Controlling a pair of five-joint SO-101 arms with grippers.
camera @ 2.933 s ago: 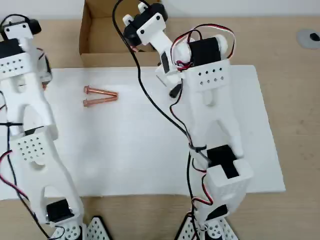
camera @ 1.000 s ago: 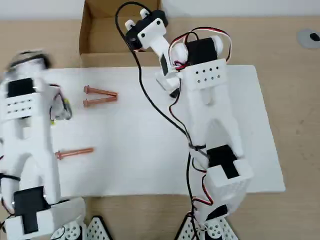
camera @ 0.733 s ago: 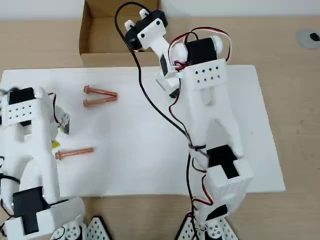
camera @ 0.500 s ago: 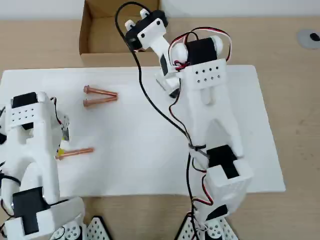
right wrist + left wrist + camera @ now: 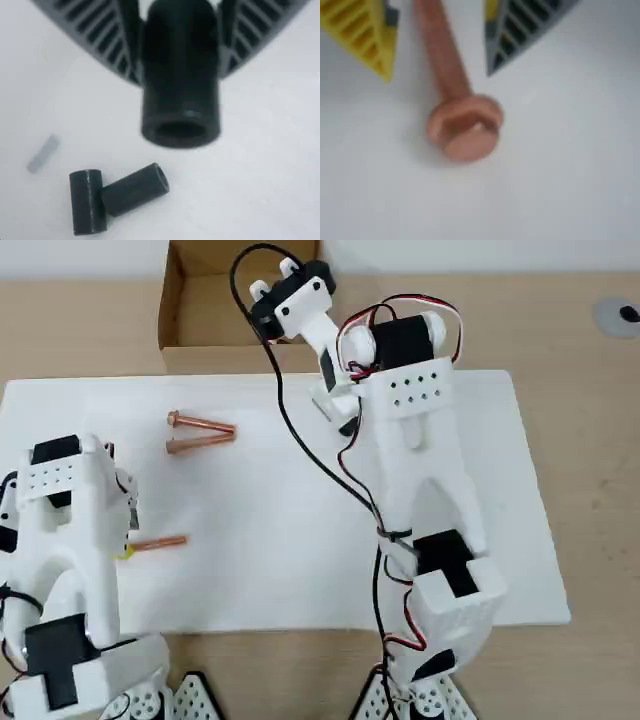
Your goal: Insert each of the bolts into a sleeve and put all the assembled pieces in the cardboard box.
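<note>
Left gripper (image 5: 439, 75) is over white mat; jaws apart astride bolt (image 5: 465, 127), apparently not touching. Right gripper (image 5: 180, 77) clamps sleeve (image 5: 181, 105); grasp next.

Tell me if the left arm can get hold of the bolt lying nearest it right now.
Probably yes. The left gripper has its fingers open on either side of the bolt, which lies flat on the white mat, and nothing stands between them.
</note>
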